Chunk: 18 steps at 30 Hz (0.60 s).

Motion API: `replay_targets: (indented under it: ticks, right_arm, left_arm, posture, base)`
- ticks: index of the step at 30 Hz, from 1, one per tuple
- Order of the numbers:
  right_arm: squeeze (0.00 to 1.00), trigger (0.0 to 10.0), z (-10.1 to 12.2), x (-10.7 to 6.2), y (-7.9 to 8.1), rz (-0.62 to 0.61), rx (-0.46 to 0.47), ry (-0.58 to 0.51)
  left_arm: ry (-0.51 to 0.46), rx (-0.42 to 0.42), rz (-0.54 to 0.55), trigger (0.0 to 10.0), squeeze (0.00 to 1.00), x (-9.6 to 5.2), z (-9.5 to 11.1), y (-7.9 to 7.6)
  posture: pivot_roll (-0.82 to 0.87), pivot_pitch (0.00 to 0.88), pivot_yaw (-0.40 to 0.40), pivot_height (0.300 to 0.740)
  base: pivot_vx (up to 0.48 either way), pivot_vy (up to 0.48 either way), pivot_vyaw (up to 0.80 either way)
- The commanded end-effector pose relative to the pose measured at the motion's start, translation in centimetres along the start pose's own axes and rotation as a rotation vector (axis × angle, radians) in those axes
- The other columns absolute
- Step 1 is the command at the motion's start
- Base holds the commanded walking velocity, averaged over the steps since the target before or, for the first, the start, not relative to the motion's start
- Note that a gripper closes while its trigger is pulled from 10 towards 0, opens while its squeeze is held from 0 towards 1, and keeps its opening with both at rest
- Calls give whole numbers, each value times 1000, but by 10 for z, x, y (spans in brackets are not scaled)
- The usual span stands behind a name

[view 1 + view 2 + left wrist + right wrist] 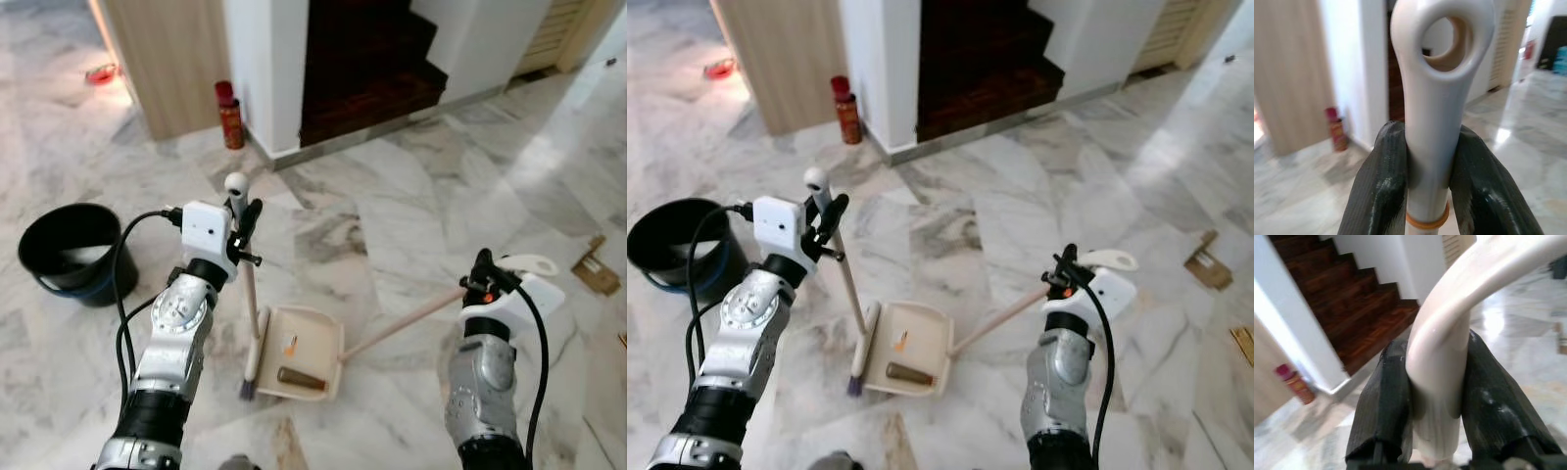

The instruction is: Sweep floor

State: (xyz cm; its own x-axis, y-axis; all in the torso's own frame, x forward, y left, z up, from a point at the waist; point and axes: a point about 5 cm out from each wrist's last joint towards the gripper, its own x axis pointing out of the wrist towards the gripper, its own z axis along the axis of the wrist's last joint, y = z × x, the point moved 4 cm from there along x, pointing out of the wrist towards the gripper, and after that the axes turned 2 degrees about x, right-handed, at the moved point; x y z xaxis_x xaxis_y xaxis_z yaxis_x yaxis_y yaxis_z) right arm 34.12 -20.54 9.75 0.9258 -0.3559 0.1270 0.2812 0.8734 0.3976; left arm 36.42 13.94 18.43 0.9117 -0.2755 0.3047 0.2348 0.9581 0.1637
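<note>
Left gripper (245, 227) jaws clamped on broom (249, 323), right gripper (482, 274) jaws clamped on dustpan (304, 364) handle, debris (300, 378) already in pan; next likely lift and tip into black bin (69, 253)

Bright daylight; wrist views' backgrounds look somewhat blurred.

Cream broom (251, 323) stands beside cream dustpan (304, 364) holding brown debris (301, 378).

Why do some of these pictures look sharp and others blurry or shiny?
Left eye view: sharp, daylight glare on the marble floor at far right. Left wrist view: broom handle and fingers crisp, background soft. Right wrist view: dustpan handle glossy, stairs slightly soft.
</note>
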Motion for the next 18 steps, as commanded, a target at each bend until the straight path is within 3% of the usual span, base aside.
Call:
replay_targets:
  ticks: [1,11,18]
  right_arm:
    - [0,10000,10,3,-3,-16,36,-41]
    - [0,10000,10,3,-1,-4,8,-42]
    - [0,10000,10,3,-1,-3,11,-40]
  left_arm:
    - [-52,-9,-23,10000,0,5,12,-8]
    - [-53,-8,-25,10000,0,5,13,-8]
    - [-52,-7,-22,10000,0,5,13,-8]
  posture:
    - [180,136,-92,740]
    - [183,137,-92,740]
    - [183,136,-92,740]
  base:
    - [0,277,0]
    - [0,277,0]
    - [0,277,645]
